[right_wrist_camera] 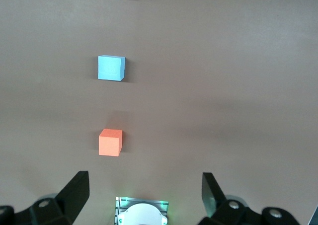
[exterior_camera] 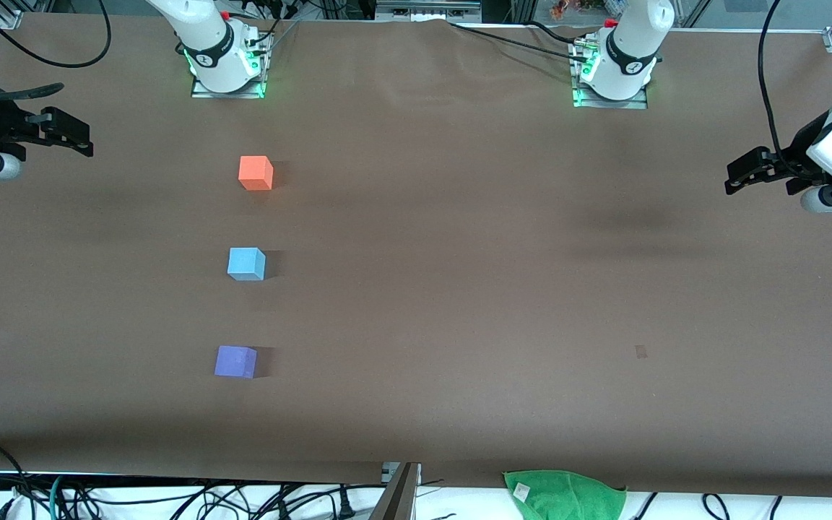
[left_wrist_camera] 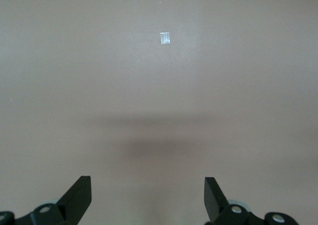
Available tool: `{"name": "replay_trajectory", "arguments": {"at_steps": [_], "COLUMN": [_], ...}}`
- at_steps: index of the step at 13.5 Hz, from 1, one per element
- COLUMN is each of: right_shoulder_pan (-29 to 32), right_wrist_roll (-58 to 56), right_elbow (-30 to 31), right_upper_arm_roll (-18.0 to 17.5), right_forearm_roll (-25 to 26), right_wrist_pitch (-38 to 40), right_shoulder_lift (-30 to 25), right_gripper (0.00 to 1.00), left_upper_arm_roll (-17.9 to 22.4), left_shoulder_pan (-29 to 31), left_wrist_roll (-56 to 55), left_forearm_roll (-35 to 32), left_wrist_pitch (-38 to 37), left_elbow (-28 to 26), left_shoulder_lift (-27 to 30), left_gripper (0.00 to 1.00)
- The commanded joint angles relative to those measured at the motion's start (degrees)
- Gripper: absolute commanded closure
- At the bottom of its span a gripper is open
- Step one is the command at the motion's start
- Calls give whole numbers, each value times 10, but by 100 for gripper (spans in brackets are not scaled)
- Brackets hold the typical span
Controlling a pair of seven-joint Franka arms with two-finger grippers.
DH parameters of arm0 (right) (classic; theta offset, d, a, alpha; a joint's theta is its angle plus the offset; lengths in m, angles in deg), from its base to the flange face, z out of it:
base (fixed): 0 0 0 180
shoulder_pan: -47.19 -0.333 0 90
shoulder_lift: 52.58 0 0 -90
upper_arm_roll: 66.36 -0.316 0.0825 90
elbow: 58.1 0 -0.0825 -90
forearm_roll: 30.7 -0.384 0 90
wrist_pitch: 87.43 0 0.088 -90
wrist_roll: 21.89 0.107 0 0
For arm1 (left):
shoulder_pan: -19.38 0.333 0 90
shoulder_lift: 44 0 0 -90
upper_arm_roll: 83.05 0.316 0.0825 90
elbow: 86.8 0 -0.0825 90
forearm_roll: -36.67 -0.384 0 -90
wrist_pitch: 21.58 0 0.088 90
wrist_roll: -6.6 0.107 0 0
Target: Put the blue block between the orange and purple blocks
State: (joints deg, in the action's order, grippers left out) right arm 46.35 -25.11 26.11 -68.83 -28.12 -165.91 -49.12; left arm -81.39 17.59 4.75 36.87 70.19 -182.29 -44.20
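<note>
Blue block sits on the table, in line between the orange block and the purple block; orange is farther from the front camera, purple nearer. All three stand well apart, toward the right arm's end of the table. Judged from this, the placement looks done.

Handling estimate: the blue block is a small matte cube, probably light and a bit yielding, not slippery, not fragile. If it needs a nudge, I would take it across two opposite flat faces, squarely, fingers straddling the middle.

My right gripper hangs high over the table by the right arm's base, fingers spread wide, holding nothing. My left gripper waits over bare table at the left arm's end, fingers likewise spread, empty, touching nothing.
</note>
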Motion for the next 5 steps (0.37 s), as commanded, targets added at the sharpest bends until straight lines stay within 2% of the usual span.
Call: {"name": "replay_trajectory", "arguments": {"at_steps": [1,5], "right_shoulder_pan": [6,9], "right_wrist_roll": [-2,-6], "right_elbow": [-2,-2], "right_upper_arm_roll": [-7,-6], "right_forearm_roll": [7,7], "right_wrist_pitch": [3,3], "right_shoulder_lift": [-3,-3], "right_gripper": [0,0], "left_upper_arm_roll": [-3,-3], "left_shoulder_pan": [2,2], "left_wrist_roll": [5,5], "left_forearm_roll": [-12,-12], "left_wrist_pitch": [-5,-4], "left_elbow": [16,16], "left_shoulder_lift": [-8,-8], "left_gripper": [0,0]}}
